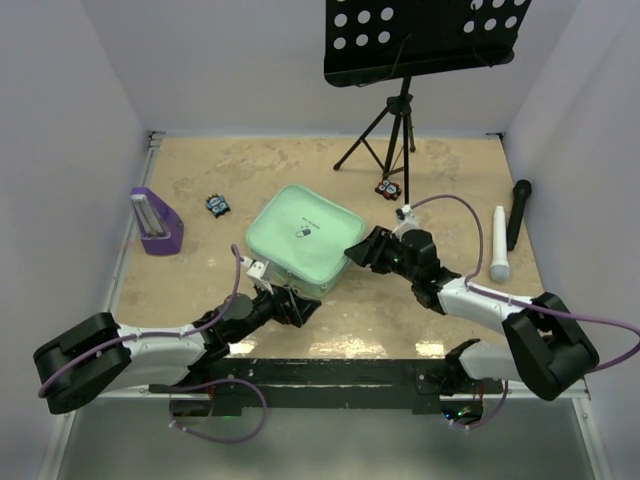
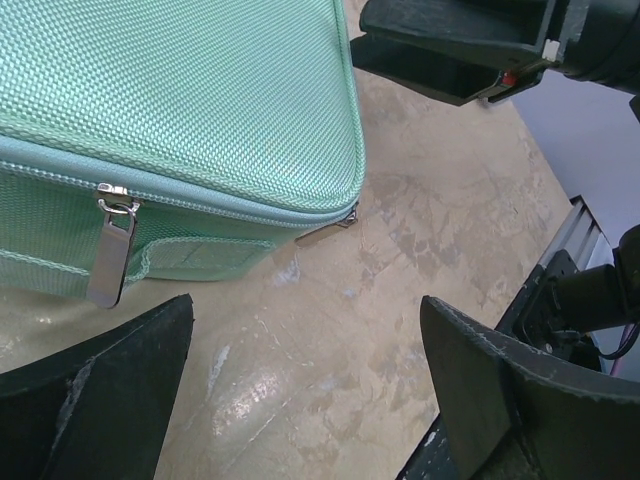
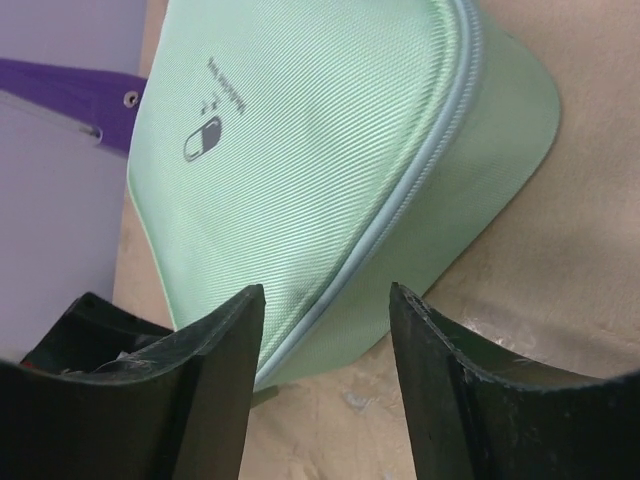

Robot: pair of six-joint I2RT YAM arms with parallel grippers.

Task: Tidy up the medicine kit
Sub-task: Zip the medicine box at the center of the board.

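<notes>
At the far left of the table (image 1: 200, 170) stood a purple stand (image 1: 155, 222), with a small blue-and-black item (image 1: 218, 206) near it. The left claw (image 1: 295, 305) sat low at the near corner of the kit (image 1: 303, 238). Its fingers were spread wide with only bare table between them, holding nothing and stopping just short of the side wall. The kit lay flat mid-table, turned diamond-wise, lid closed and pill logo (image 1: 300, 231) up. In the left wrist view one zip pull (image 2: 110, 255) hung down its side and a second pull (image 2: 325, 232) stuck out at the rounded corner. The right claw (image 1: 358, 253) was at the kit's right corner, fingers partly apart and gripping nothing, the zipped edge just ahead of the tips. Behind it stood a tripod (image 1: 390, 130) with a small red-and-black item (image 1: 388, 189) by its foot. Farther right a white cylinder (image 1: 499, 243) and a black microphone (image 1: 518, 213) lay side by side.
</notes>
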